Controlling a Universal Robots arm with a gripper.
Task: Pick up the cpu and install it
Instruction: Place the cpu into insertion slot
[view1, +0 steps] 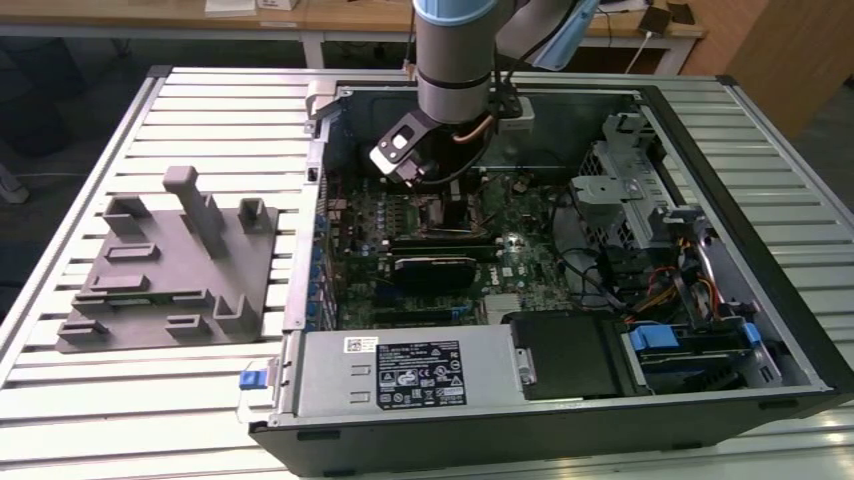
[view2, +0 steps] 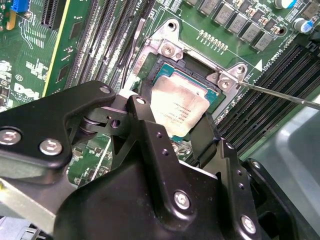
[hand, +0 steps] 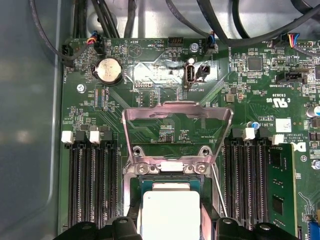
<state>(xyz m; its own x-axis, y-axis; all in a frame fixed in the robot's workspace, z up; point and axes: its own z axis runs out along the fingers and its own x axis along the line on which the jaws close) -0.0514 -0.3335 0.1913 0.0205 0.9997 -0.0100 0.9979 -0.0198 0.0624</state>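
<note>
Pale slatted metal surface (view1: 134, 400) carries an open black computer case (view1: 534, 440), a grey plastic fixture (view1: 167, 270) beside it and wooden desks (view1: 347, 18) behind it. Inside the case, black jaws pinch the silver-beige square cpu (view2: 177, 107) at the metal-framed motherboard socket (view2: 170, 47).

The exterior view looks steeply down from high up at the whole open computer case (view1: 534, 445) on its table (view1: 134, 420), with the arm (view1: 454, 50) at 12 o'clock. Both wrist views hang close over the motherboard (hand: 150, 75) (view2: 30, 90), facing down from different angles, and share the socket (hand: 167, 167) (view2: 167, 50) and cpu (hand: 170, 215) (view2: 180, 107)
</note>
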